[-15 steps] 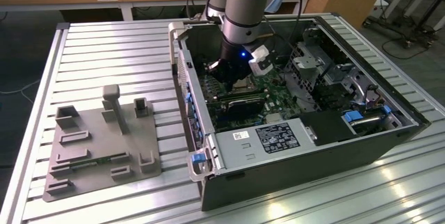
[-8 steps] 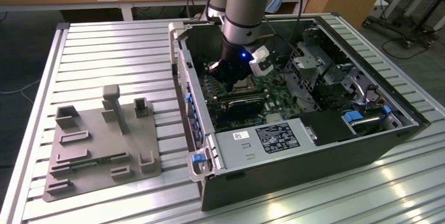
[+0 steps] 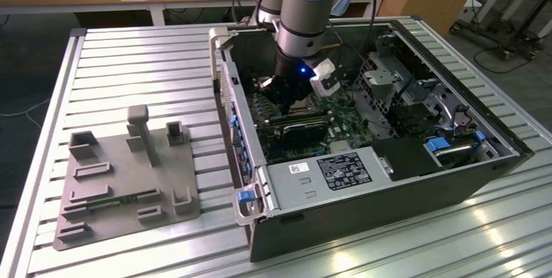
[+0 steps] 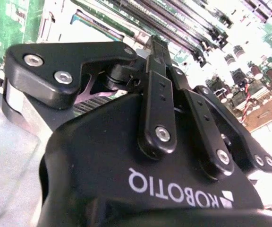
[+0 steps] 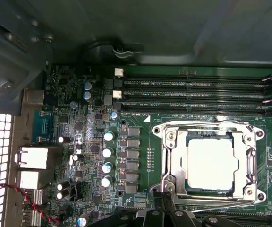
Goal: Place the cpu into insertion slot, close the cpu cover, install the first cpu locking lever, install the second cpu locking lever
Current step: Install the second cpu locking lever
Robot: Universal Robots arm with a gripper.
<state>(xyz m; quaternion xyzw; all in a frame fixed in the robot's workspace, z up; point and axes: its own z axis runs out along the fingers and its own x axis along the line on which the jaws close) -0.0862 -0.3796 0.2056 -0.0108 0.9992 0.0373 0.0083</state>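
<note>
The hand [image 5: 166, 208] hangs low inside the open computer case [image 3: 483, 168], its fingers [image 5: 160, 201] pressed together with nothing between them, tips at the edge of the insertion slot [image 5: 166, 187]. Just beyond the fingertips the cpu [image 5: 209, 163] lies flat in that slot, with the cpu cover [image 5: 247, 156] closed around it. Past the slot from the hand run the long memory slots [image 5: 197, 94].

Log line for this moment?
cpu: seated in insertion slot | cpu cover: closed over it | claw: at cover's edge
</note>
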